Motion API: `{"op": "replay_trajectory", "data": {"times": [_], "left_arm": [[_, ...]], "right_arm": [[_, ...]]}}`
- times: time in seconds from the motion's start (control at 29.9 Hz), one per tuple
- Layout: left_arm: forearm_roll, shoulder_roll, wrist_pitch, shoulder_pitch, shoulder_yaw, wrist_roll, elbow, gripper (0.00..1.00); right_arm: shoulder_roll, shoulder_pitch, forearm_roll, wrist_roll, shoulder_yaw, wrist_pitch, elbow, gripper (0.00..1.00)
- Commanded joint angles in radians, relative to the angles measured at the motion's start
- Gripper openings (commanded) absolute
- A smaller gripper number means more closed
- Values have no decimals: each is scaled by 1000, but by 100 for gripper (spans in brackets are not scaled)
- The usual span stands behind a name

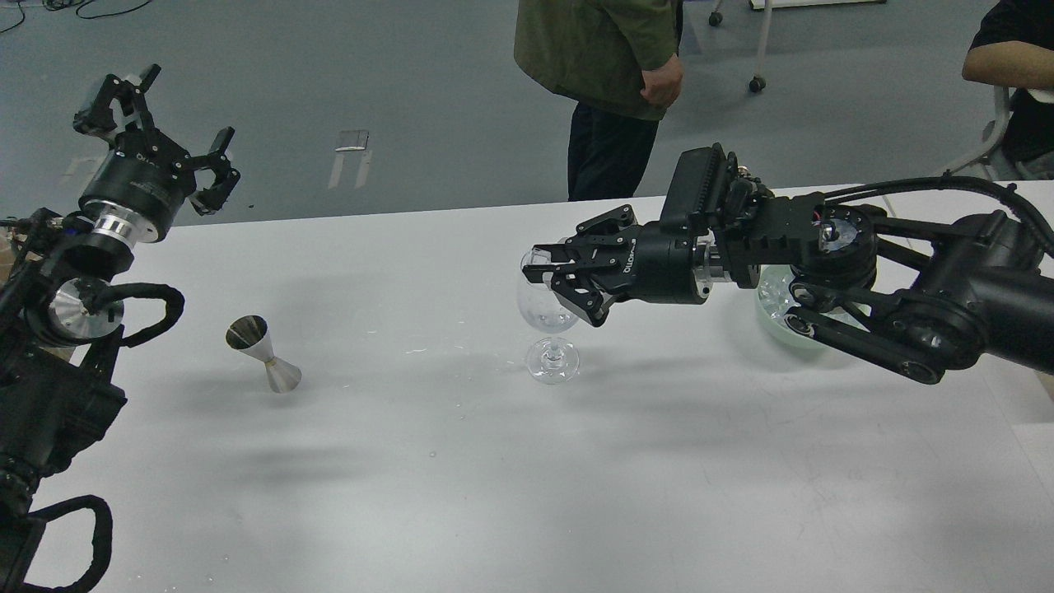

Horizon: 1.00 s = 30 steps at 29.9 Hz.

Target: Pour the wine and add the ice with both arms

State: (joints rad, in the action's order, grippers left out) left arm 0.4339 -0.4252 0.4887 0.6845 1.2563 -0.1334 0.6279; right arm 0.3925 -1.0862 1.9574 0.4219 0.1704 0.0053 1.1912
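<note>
My right gripper [541, 270] reaches in from the right and hangs at the rim of the clear wine glass [550, 323], which stands upright mid-table. Its fingers pinch a small clear ice cube [539, 258] over the bowl. A few ice cubes lie in the bottom of the glass. More ice [776, 290] fills a pale green bowl [782, 336], partly hidden behind my right arm. My left gripper [171, 122] is open and empty, raised at the far left beyond the table's back edge.
A steel jigger [265, 352] stands tilted on the white table [461, 461] left of the glass. A person in a green jacket [609, 49] stands behind the table. Another person's arm [1009, 66] shows at the top right.
</note>
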Motion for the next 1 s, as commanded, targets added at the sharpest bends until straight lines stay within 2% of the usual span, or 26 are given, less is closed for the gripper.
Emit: {"op": "replay_trajectory", "data": {"times": [0.0, 0.8, 0.97], "left_arm": [[0, 2, 0, 0, 0, 0, 1, 98], [0, 13, 0, 15, -3, 0, 1, 98], [-1, 13, 0, 27, -55, -2, 1, 98]], "right_arm": [[-20, 2, 0, 0, -5, 2, -8, 0], [-32, -46, -3, 1, -3, 4, -4, 0], [-29, -60, -5, 6, -3, 4, -2, 0]]}}
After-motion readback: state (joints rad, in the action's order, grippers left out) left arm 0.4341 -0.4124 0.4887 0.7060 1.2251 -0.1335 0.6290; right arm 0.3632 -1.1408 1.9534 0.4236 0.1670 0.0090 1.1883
